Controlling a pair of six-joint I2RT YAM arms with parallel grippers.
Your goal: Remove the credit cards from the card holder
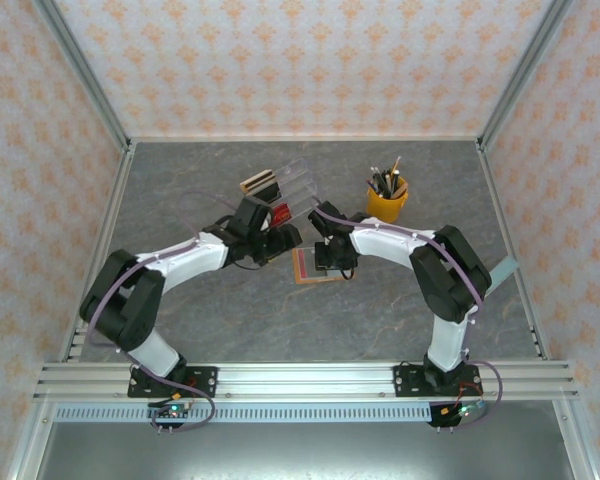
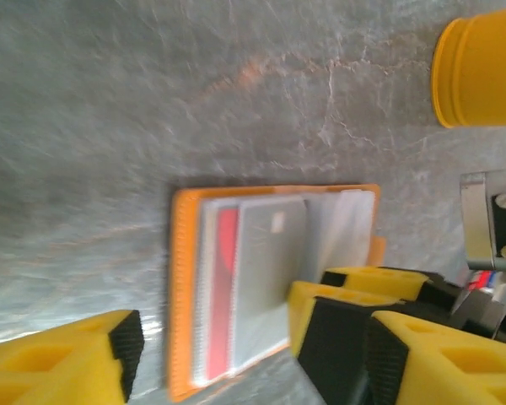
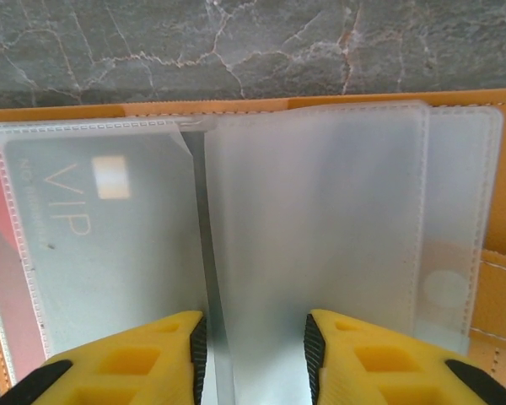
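Note:
The card holder (image 1: 305, 272) lies open on the grey table, orange rim (image 2: 181, 287) up, with clear sleeves inside. A grey VIP card (image 3: 101, 245) sits in the left sleeve over a red card (image 2: 223, 283). My right gripper (image 3: 253, 359) is open, low over the holder, and a clear sleeve leaf (image 3: 320, 219) runs between its fingers. Its yellow fingers (image 2: 379, 280) rest at the sleeves' edge. My left gripper (image 2: 266, 354) is open in the air by the holder's back left corner, touching nothing that I can make out.
A yellow cup of pens (image 1: 387, 197) stands behind and to the right of the holder. A clear plastic box (image 1: 292, 182) with a striped block (image 1: 260, 183) and a red item (image 1: 280, 213) sits behind the left gripper. Metal frame rails edge the table.

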